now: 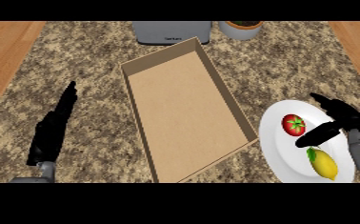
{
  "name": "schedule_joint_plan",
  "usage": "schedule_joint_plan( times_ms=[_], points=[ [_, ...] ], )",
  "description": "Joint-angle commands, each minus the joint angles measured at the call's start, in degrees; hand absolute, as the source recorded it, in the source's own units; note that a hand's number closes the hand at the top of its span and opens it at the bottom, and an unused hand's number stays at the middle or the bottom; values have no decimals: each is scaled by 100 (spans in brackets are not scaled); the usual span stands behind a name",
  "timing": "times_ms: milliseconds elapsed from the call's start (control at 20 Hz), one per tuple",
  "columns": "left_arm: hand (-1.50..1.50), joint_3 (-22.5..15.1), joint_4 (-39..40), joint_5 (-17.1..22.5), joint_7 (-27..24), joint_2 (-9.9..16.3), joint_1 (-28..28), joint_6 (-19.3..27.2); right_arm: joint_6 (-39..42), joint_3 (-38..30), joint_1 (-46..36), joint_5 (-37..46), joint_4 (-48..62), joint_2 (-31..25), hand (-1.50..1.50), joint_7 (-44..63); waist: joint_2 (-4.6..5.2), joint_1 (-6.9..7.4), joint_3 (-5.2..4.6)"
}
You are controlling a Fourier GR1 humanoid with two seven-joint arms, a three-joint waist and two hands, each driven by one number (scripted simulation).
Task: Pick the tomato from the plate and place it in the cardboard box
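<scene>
Head view: I see the tomato (294,125) lying on the white plate (281,158), in the plate's upper half, green calyx showing. A lemon (324,164) lies on the same plate below it, toward the near rim, apart from the tomato. My right hand (330,123) hangs over the plate's right side; its fingers are spread and uncurled, one dark digit reaching down-left to just beside the tomato, nothing held. I cannot tell whether that digit touches the fruit.

The cardboard box (232,104) sits left of the plate, open-topped, set at an angle on the granite bench (91,56), its near right corner close to the plate's rim. I note bare brown floor inside.

My left hand (51,132) rests at the view's left, fingers straight and pointing up, holding nothing, well apart from the box.

Beyond the box, at the far edge: a grey appliance (172,31) and a potted plant (241,28).
</scene>
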Motion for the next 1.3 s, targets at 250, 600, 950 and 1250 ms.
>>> schedule_joint_plan(
  times_ms=[250, 600, 950, 1250],
  points=[
    [0, 169, -103, -378, -179, -320, 268, -280, 268, -500, -124, 483, 438, 247, -150, -389, 0, 6, 1],
    [0, 232, 148, -653, -162, -644, -35, -191, -221, -371, 222, 939, 204, 872, -150, -373, -1, -11, 0],
    [0, 468, -59, -635, 93, -577, -98, -541, 225, -470, -39, 1181, 766, 773, -150, -659, 1, -3, 1],
    [0, 275, -199, -926, 74, -891, 142, -388, 19, -599, 135, 1167, 566, 1045, 150, -806, -2, -10, 1]
  ],
)
